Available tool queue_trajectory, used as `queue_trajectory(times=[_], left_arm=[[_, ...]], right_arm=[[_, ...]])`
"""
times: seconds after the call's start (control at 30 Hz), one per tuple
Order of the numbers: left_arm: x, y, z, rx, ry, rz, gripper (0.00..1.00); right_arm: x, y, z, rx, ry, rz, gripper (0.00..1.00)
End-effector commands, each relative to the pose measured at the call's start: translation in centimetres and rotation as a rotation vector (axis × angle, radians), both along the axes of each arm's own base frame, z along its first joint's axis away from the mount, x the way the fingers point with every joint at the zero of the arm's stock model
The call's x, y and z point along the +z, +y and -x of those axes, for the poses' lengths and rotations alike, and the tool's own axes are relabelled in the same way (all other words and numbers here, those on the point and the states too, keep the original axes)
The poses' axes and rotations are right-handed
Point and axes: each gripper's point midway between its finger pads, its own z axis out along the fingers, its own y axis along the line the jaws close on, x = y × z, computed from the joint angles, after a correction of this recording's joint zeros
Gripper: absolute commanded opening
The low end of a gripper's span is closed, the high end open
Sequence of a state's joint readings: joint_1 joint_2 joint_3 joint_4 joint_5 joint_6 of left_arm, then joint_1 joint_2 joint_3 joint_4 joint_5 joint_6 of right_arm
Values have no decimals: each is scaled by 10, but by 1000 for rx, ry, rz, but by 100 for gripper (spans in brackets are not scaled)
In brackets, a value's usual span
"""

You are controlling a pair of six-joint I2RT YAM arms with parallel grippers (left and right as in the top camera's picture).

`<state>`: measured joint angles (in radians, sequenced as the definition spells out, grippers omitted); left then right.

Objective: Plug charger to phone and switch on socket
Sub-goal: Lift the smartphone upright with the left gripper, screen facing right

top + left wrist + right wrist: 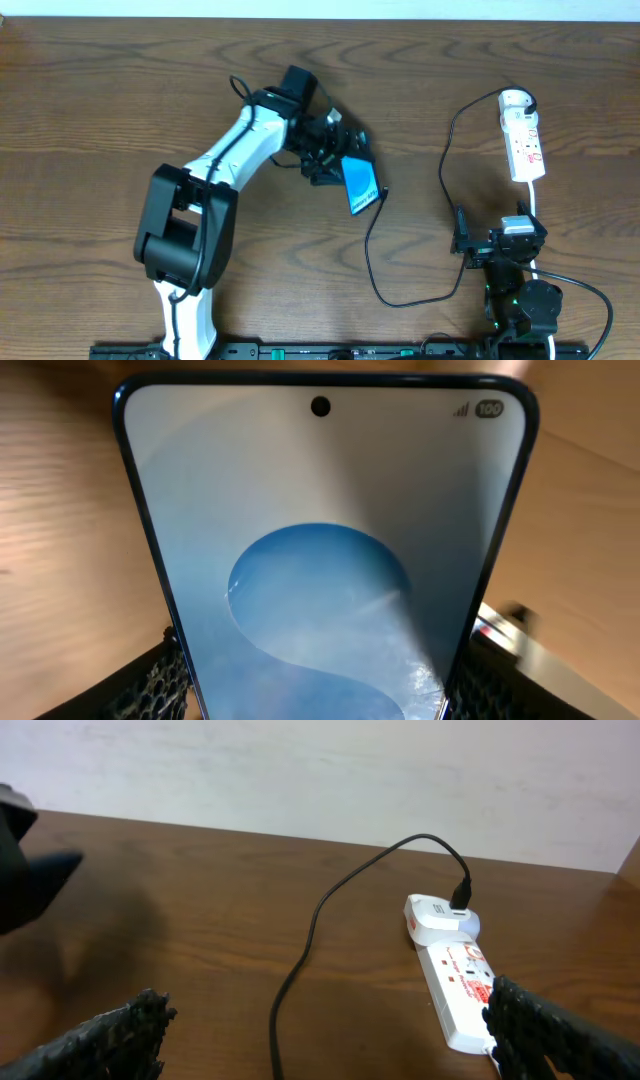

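The small smartphone with a black frame and blue-and-white screen runs off the left wrist view's bottom edge. The dark textured fingers of the left tool show only as corners there. From overhead, the long thin black charger cable ends at the smartphone's lower corner, too small to tell whether it is plugged in. The narrow white power strip has its near corner behind a finger of the right tool, and its red markings are unreadable.

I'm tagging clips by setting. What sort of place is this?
Likely an indoor robotics workbench, perhaps a lab: a wood-grain table against a plain pale wall, a white robot arm mounted at its near edge, and a white power strip lying on it.
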<state>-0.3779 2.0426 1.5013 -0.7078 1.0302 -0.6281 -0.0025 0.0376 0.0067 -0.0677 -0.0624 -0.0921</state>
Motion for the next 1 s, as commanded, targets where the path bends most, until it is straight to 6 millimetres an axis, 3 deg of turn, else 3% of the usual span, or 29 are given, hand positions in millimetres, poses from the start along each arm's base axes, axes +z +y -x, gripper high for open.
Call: queue_trajectory(times=[0.0,0.27,0.67,0.8,0.97], left_arm=[[53,-5,8,-39,57,261,71],[78,12,-1,-14,103,405,70],[87,36,-22,85,198,438,70],[95,37,-24,77,211,476,70],[100,36,-27,76,230,491,71]], right_arm=[[-1,2,0,7,2,11,99],[-1,2,0,7,2,10,99],[-1,2,0,8,1,10,99],[2,19,2,86,16,-204,99],[2,21,2,69,52,-510,99]])
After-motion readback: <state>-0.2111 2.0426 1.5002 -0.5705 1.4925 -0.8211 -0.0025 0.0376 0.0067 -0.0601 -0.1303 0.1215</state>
